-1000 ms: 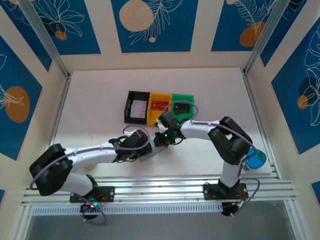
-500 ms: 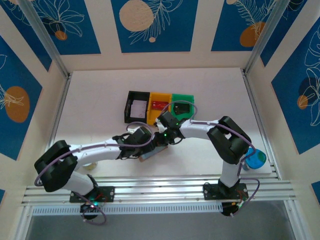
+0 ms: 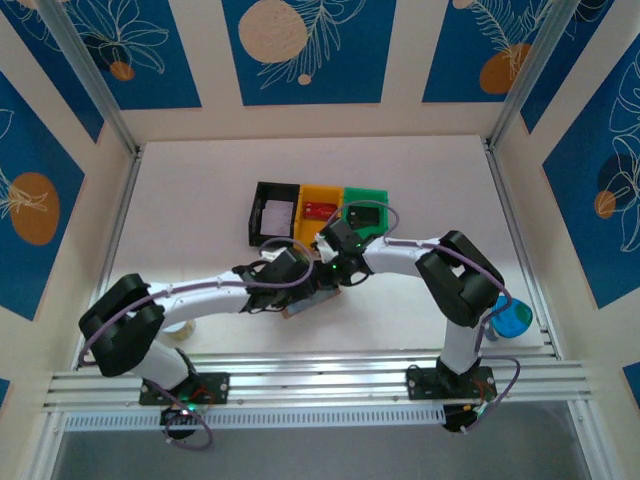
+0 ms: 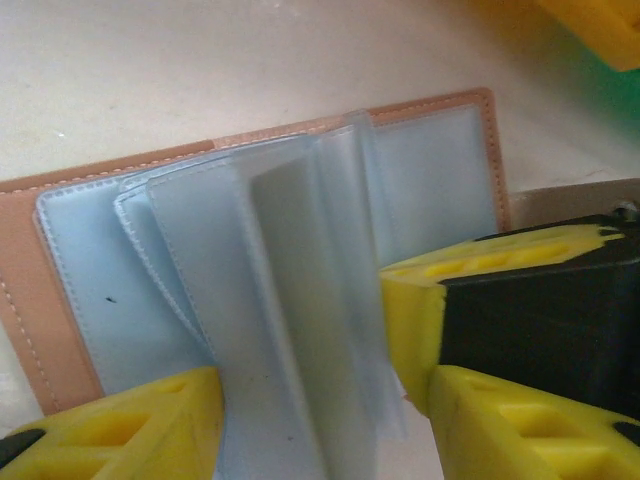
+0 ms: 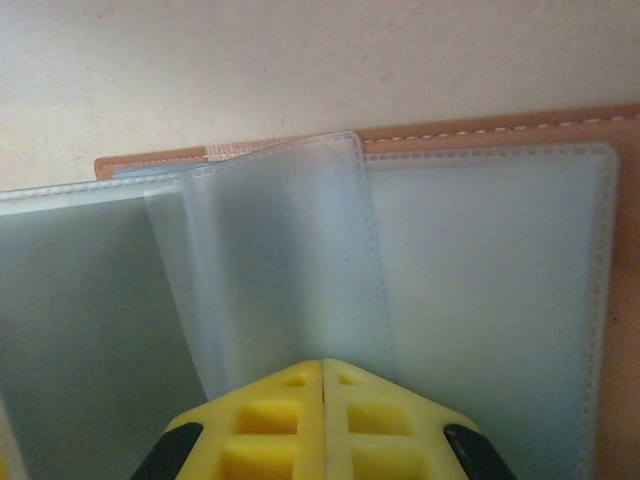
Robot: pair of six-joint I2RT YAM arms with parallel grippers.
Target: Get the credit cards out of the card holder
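White table point(image 3: 200, 190), bins point(image 3: 312, 195) beyond open card holder point(image 5: 480, 300)

A black bin point(image 3: 256, 215), yellow bin point(image 3: 320, 192) and green bin point(image 3: 365, 193) stand side by side on the white table point(image 3: 200, 200).

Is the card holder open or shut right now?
Open. The card holder lies spread on the table, and its clear pockets fan up from the middle. Whether any cards are inside, cannot tell.
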